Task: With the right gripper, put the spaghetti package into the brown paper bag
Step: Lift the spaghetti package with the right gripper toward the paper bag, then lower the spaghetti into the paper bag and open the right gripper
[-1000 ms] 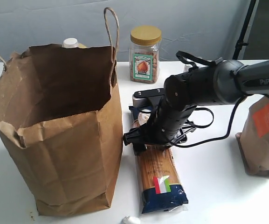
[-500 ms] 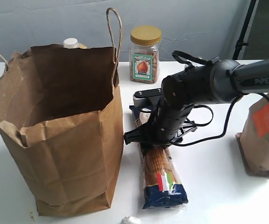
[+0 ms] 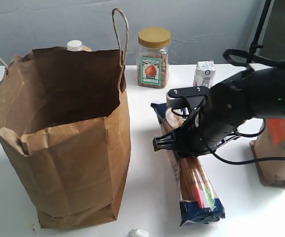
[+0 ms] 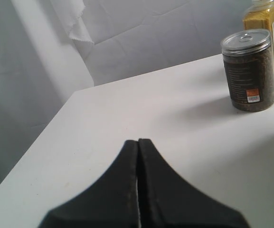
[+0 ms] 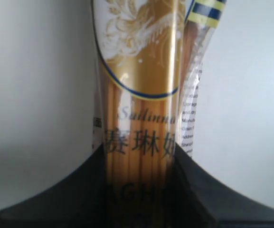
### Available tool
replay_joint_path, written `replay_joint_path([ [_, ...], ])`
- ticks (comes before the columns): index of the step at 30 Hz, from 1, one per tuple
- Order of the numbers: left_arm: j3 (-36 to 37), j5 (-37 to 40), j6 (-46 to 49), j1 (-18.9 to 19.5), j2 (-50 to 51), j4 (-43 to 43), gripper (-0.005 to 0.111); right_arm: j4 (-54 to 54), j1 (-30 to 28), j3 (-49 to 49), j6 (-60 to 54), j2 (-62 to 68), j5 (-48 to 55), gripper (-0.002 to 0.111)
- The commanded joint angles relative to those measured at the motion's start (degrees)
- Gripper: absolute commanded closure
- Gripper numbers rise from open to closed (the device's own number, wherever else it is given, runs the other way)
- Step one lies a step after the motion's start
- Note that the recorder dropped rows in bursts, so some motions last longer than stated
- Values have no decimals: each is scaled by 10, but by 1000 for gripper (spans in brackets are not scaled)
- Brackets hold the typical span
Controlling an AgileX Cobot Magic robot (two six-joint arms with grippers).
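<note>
1. Now your right gripper (image 3: 174, 144) is clamped on the spaghetti pack (image 3: 194, 185), newly tilted, hanging below it.
2. The bag (image 3: 68, 148) stands beside the gripper; lift higher to clear its rim.

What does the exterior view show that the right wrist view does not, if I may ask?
Only the exterior view shows the brown paper bag standing open, a yellow-lidded jar, a small carton, an orange-labelled pouch and the right arm. Only the right wrist view shows the gold emblem and printed lettering close up, with black fingers on either side. Both show the spaghetti package, gripped by the right pincer.
</note>
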Motion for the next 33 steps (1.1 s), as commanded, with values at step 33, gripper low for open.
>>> replay_joint_path([
  [33,3,-4,-2,-1,1,-3,107,6,227,42,-58,-351,-535,108],
])
